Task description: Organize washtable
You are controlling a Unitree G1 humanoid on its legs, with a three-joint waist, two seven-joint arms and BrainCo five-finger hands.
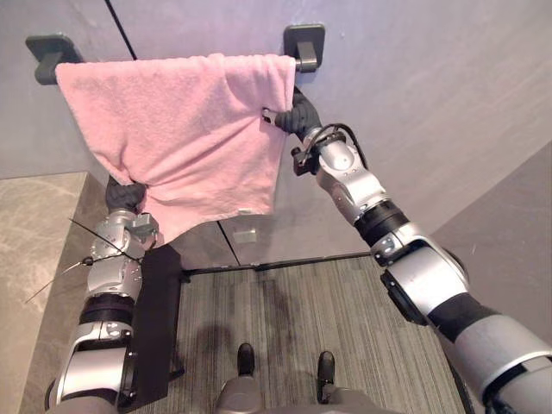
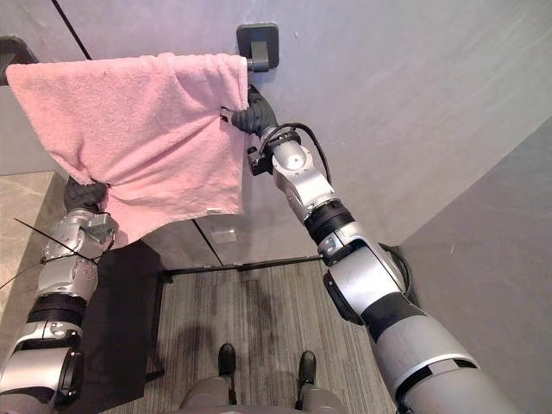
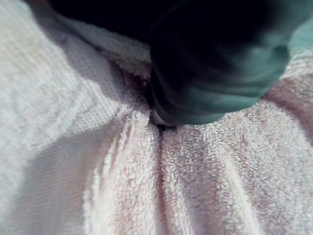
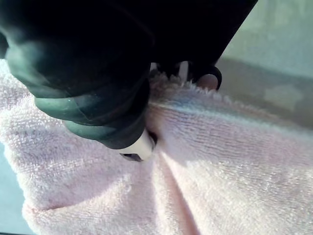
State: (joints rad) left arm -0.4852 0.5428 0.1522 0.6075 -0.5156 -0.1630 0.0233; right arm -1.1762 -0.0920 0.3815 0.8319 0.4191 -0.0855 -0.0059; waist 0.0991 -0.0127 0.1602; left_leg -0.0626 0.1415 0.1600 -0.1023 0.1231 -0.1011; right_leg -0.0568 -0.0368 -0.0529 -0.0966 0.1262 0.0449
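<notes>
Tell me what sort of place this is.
Probably a bathroom or washroom mock-up: a pink towel hangs over a wall-mounted rail, beside a marble-look counter; the carpeted floor hints at a showroom.

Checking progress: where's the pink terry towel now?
The pink terry towel hangs over the dark wall rail, right hand pinching its right edge, left hand at its lower left corner.
</notes>
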